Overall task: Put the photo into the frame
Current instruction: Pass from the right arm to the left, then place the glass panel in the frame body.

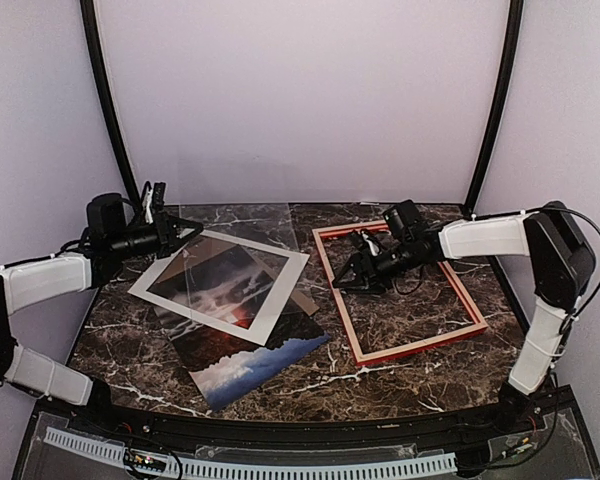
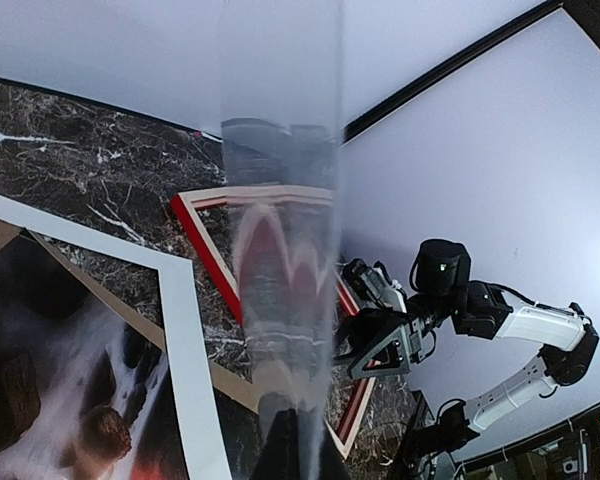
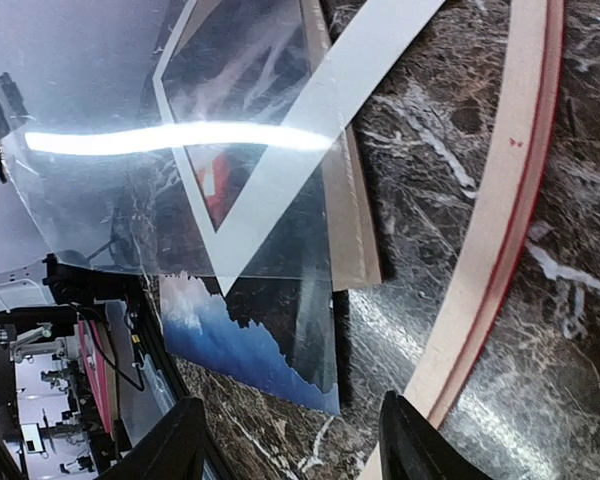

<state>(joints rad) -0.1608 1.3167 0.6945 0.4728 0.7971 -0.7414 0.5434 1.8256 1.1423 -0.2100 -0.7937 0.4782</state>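
Note:
The photo [image 1: 248, 350] lies flat at the table's front left, partly under a white mat [image 1: 280, 290]; its blue corner shows in the right wrist view [image 3: 240, 345]. The red frame [image 1: 405, 345] lies flat to the right, pale wood showing on its rail [image 3: 485, 260]. My left gripper [image 1: 180, 238] is shut on the edge of a clear sheet [image 2: 280, 200], which tilts up over the mat. My right gripper [image 1: 352, 272] hangs open over the frame's left rail, and nothing is between its fingers [image 3: 185, 445].
A brown backing board [image 1: 302, 301] pokes out from under the mat next to the frame's left rail. The clear sheet [image 3: 110, 140] overhangs the mat and the photo. Purple walls and black posts enclose the dark marble table [image 1: 380, 375].

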